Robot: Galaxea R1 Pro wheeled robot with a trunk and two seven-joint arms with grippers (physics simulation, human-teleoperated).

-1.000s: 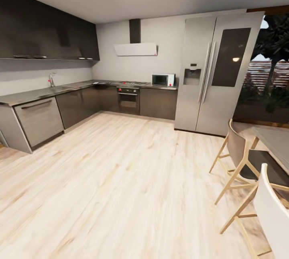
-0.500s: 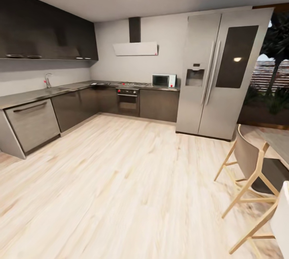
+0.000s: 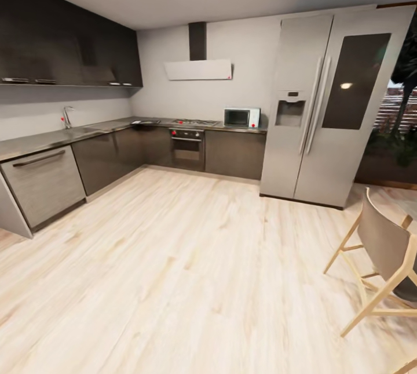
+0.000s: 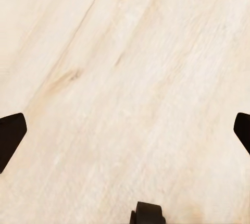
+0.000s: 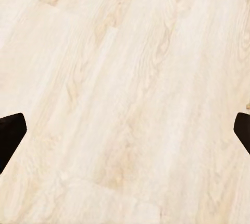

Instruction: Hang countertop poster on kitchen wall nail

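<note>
1. Here the head view looks across pale wood floor into an L-shaped kitchen.
2. The dark-grey countertop runs along the left wall and turns along the back wall, over dark glossy cabinet fronts.
3. A tap stands on the left run; a microwave sits on the back run beside the tall silver fridge.
4. The poster cannot be made out on the countertop from this far.
5. A wooden chair stands at the right.
6. The left end effector has its fingers wide apart over bare floor.
7. The right end effector is likewise spread, nothing between its fingers.
</note>
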